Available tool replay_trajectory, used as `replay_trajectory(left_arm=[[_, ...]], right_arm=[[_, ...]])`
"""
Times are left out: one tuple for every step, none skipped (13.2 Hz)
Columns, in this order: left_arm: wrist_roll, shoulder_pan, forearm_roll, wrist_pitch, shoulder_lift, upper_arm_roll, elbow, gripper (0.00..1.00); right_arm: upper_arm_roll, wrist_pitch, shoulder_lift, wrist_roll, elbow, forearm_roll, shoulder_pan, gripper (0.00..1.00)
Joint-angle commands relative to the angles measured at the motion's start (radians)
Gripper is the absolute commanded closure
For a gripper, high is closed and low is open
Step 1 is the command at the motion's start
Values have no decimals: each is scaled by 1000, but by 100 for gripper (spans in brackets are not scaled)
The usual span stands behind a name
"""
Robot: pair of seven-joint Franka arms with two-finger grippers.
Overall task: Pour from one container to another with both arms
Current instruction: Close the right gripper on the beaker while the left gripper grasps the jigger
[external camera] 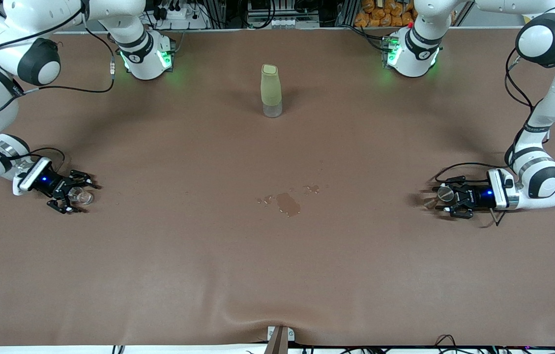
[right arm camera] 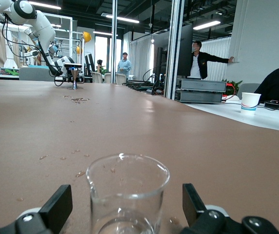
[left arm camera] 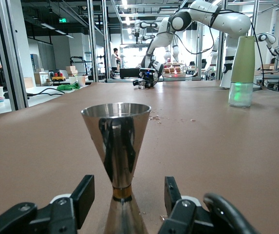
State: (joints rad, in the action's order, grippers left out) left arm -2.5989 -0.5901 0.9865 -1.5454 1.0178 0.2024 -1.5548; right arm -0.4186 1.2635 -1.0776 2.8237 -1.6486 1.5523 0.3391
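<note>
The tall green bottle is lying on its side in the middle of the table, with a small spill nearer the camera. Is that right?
Not quite: the green bottle stands upright, as the front view shows. The spill does lie nearer the camera.

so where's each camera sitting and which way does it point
front view: high across the table, facing both arms' bases; shows both arms, the bottle and a spill.
left wrist view: low on the left claw, looking over the metal measuring cup toward the right arm; its fingers show.
right wrist view: low on the right claw, around the glass beaker.
shared: both wrist views show the spill and the other arm's claw.
</note>
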Motion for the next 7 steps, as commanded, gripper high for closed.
replay_trajectory(left_arm=[[-17, 7, 23, -2, 10, -3, 13, 45], [-15, 13, 23, -2, 10, -5, 13, 51], [-12, 13, 21, -2, 11, -5, 15, 55], [-10, 13, 21, -2, 10, -3, 13, 58], [-12, 13, 23, -2, 10, -5, 15, 61], [-15, 13, 21, -2, 10, -5, 15, 64], [-16, 13, 21, -2, 10, -5, 13, 69]], right_arm=[[9, -1, -10, 261, -39, 29, -20, 0], [9, -1, -8, 261, -39, 29, -25, 13], [9, 0, -8, 261, -39, 29, -25, 43], [11, -1, -8, 260, -39, 29, -25, 72], [11, -1, -8, 250, -39, 29, -25, 98], [9, -1, -8, 218, -39, 29, -26, 100], [9, -1, -7, 198, -39, 29, -31, 100]])
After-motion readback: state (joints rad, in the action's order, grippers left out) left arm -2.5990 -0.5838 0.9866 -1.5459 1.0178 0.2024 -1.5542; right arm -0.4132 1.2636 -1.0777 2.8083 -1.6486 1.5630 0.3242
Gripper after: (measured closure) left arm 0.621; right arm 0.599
